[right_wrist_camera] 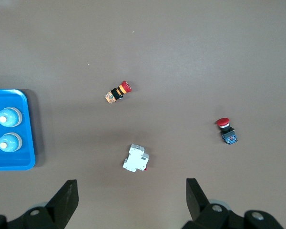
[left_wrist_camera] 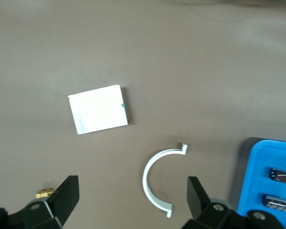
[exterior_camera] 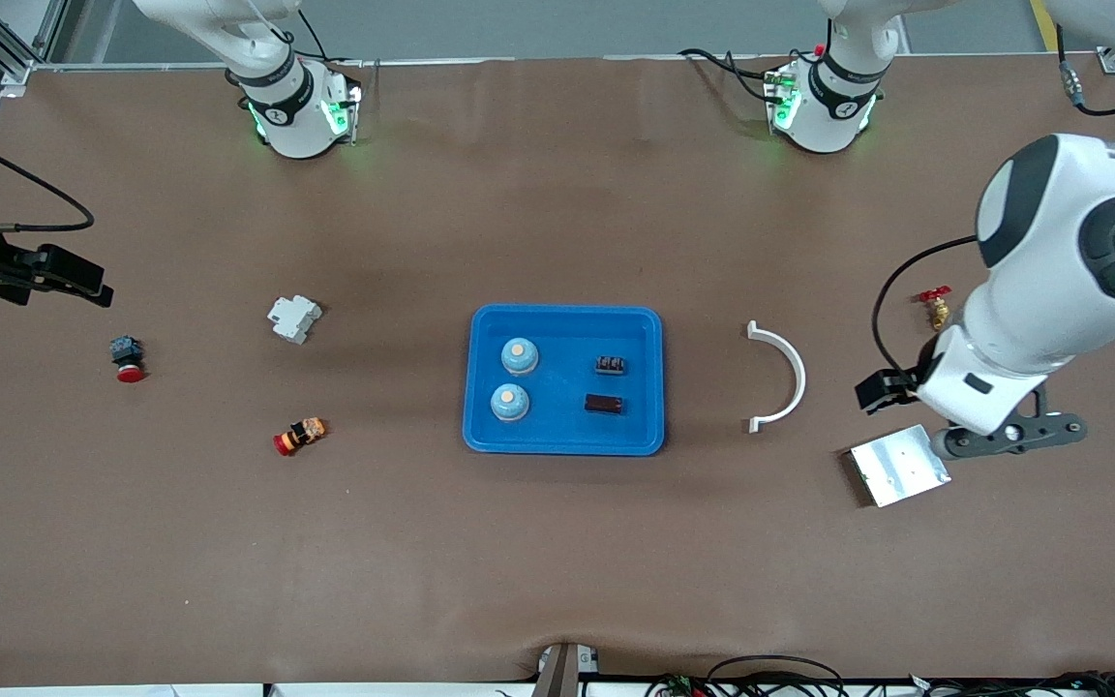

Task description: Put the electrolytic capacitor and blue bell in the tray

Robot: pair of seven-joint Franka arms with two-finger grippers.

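Note:
The bright-blue tray [exterior_camera: 562, 426] lies mid-table; its edge also shows in both wrist views, as tray [left_wrist_camera: 257, 181] and tray [right_wrist_camera: 9, 162]. In it stand two blue bells [exterior_camera: 519, 356] [exterior_camera: 509, 403], seen too as bells [right_wrist_camera: 9, 116] [right_wrist_camera: 9, 141]. Beside them lie two small dark electrolytic capacitors [exterior_camera: 610, 365] [exterior_camera: 604, 404], capacitors [left_wrist_camera: 282, 175] [left_wrist_camera: 275, 202]. My left gripper [exterior_camera: 882, 392] [left_wrist_camera: 133, 191] hangs open and empty over the table by the silver plate. My right gripper [exterior_camera: 83, 281] [right_wrist_camera: 131, 191] hangs open and empty at the right arm's end.
A white curved bracket [exterior_camera: 782, 376] [left_wrist_camera: 155, 179], a silver plate [exterior_camera: 898, 465] [left_wrist_camera: 99, 109] and a brass valve [exterior_camera: 935, 308] lie toward the left arm's end. Toward the right arm's end lie a white breaker [exterior_camera: 294, 318] [right_wrist_camera: 136, 158], a red push button [exterior_camera: 127, 358] [right_wrist_camera: 226, 130] and an orange-red button [exterior_camera: 299, 436] [right_wrist_camera: 118, 92].

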